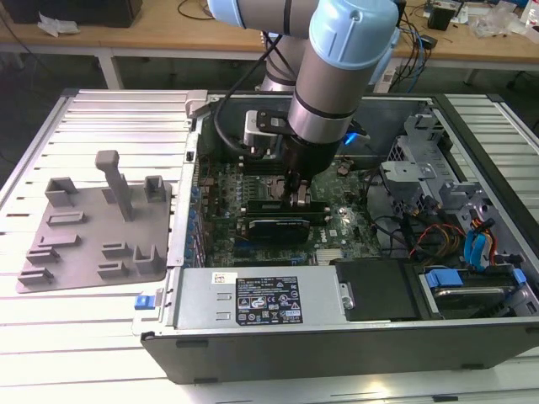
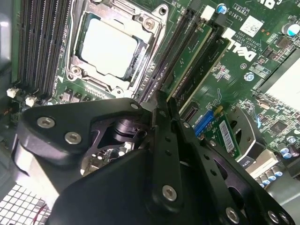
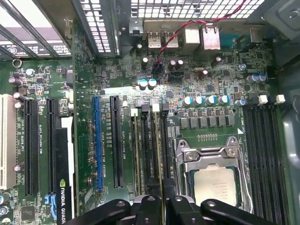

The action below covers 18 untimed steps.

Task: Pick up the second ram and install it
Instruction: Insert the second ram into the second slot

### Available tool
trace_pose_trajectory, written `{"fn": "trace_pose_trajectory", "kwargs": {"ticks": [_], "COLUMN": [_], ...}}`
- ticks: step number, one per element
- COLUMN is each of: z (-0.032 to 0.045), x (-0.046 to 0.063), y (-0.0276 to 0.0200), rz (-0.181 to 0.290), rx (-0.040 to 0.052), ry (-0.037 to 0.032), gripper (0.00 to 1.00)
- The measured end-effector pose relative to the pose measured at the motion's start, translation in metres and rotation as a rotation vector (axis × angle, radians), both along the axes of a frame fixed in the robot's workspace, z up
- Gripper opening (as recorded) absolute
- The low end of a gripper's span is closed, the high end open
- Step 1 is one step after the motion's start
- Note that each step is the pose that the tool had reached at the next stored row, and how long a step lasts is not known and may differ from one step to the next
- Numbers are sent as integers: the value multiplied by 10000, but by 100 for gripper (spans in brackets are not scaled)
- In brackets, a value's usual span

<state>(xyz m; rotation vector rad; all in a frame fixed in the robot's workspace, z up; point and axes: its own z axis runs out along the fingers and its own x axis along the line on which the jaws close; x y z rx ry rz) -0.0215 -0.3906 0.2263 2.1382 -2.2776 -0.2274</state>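
Note:
The second ram (image 3: 161,154) is a thin green stick standing on edge in a memory slot beside the processor socket (image 3: 215,185); in the second wrist view the second ram (image 2: 190,65) runs away from the fingertips along the slot. My gripper (image 3: 164,201) is shut on its middle, one black finger on each side. In the exterior view the gripper (image 1: 299,200) reaches down into the open computer case onto the motherboard (image 1: 337,223). I cannot tell how deep the stick sits in the slot.
Empty black memory slots (image 3: 265,154) lie on the far side of the socket. A graphics card (image 3: 63,187) stands in the expansion slots nearby. The power supply (image 1: 253,299) and drive cage (image 1: 472,252) crowd the case. A grey slotted fixture plate (image 1: 93,236) rests outside, at the exterior view's left.

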Motion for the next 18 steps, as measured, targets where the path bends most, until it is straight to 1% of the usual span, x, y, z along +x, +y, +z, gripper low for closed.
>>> {"fn": "trace_pose_trajectory", "kwargs": {"ticks": [2, 4, 5, 10, 18], "z": [-1, -3, -12, -32, -28], "x": [0, 1, 0, 0, 0], "y": [0, 18, 20, 19, 19], "rz": [0, 0, -1, -1, 61], "rx": [1, 0, 0, -2, 1], "ry": [-1, -1, 0, -1, -2], "gripper": [11, 11, 11, 11, 11]}}
